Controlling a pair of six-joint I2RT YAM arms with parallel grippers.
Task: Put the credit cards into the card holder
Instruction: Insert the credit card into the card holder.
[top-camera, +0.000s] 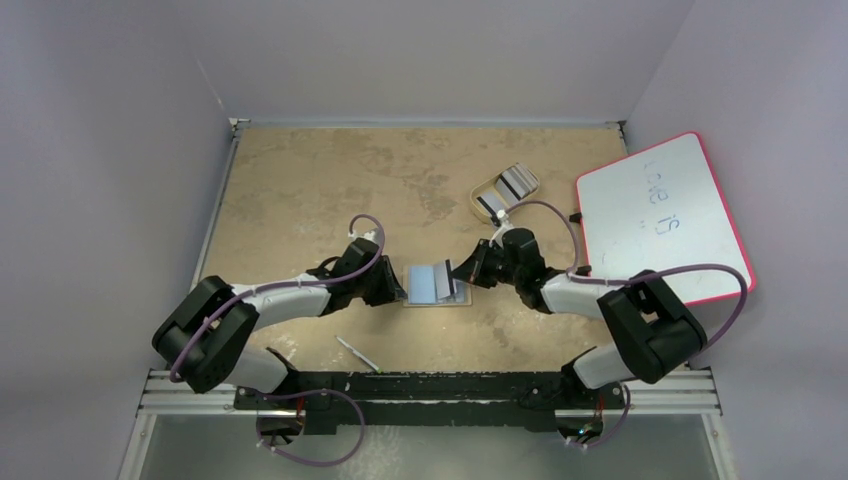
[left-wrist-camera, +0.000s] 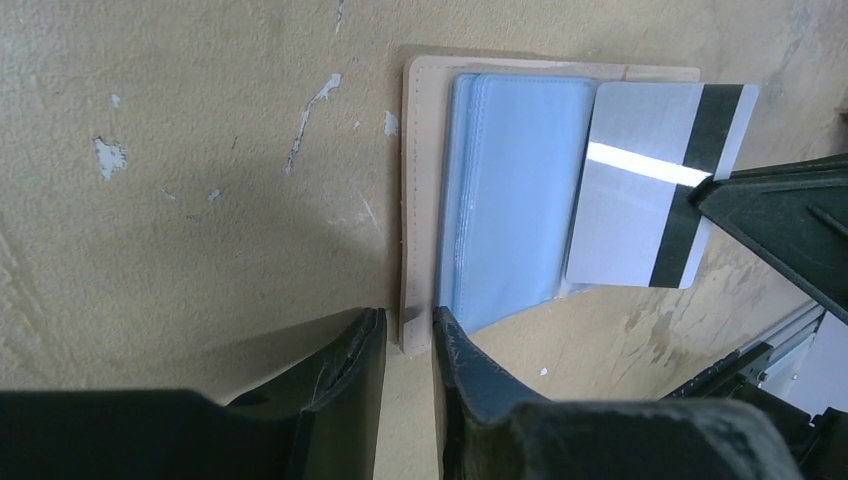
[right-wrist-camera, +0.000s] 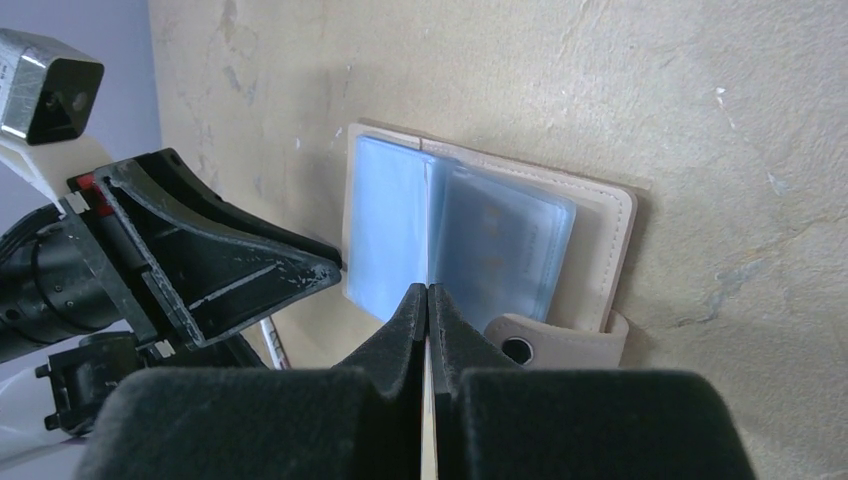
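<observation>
The credit card (left-wrist-camera: 640, 200) you are loading, silver with a dark stripe, is clamped edge-on between the right gripper's (right-wrist-camera: 428, 300) fingers. Its leading edge overlaps the outer side of the card holder's blue pocket pages. The card holder (left-wrist-camera: 510, 200) lies spread on the bench (left-wrist-camera: 180, 200), tan cover down, with its snap tab (right-wrist-camera: 545, 345) poking out just beside the right fingers. At the holder's opposite edge, the left gripper (left-wrist-camera: 408, 330) has its fingers narrow, straddling the tan border; the views don't settle whether they actually pinch it. Treat that left hold as your brace so the holder doesn't skate. Keep the card low and nearly parallel to the pages, find the pocket mouth with one corner, and slide in gently. More credit cards (top-camera: 517, 182) wait in the oval tray (top-camera: 480, 207), well beyond the holder.
</observation>
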